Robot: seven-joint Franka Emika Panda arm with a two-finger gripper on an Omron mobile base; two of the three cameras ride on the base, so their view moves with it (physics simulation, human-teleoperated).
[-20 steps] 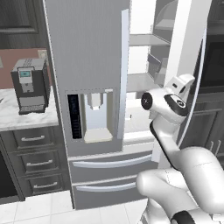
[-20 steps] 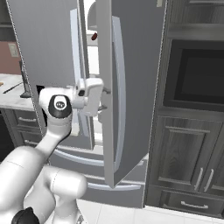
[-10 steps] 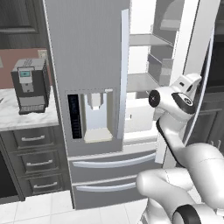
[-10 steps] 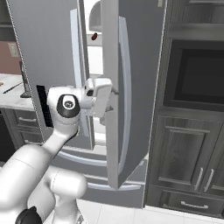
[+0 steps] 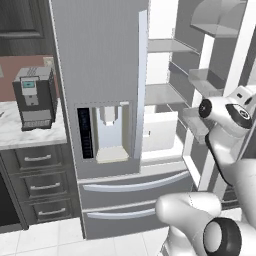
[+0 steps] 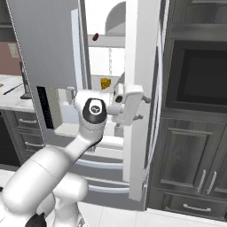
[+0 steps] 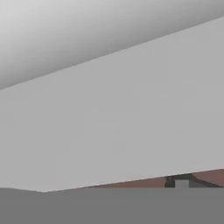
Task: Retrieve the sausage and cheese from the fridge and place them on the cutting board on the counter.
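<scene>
Two targets: small bright yellow cheese wedge (image 6: 105,83) and dark reddish-brown sausage link (image 6: 94,37) sit on white inner shelves of the tall grey steel fridge (image 5: 100,75), awaiting retrieval.
Gripper: gripper (image 6: 141,107) spread wide, empty, against the open door, swinging it wider.

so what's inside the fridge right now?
Through the fridge's open right door: the sausage on an upper shelf, the cheese a shelf lower, white shelves and door bins. The arm and closed left door hide the rest.

coffee machine (image 5: 35,97) | upright, grey | wall oven (image 6: 201,80) | dark, built-in
</scene>
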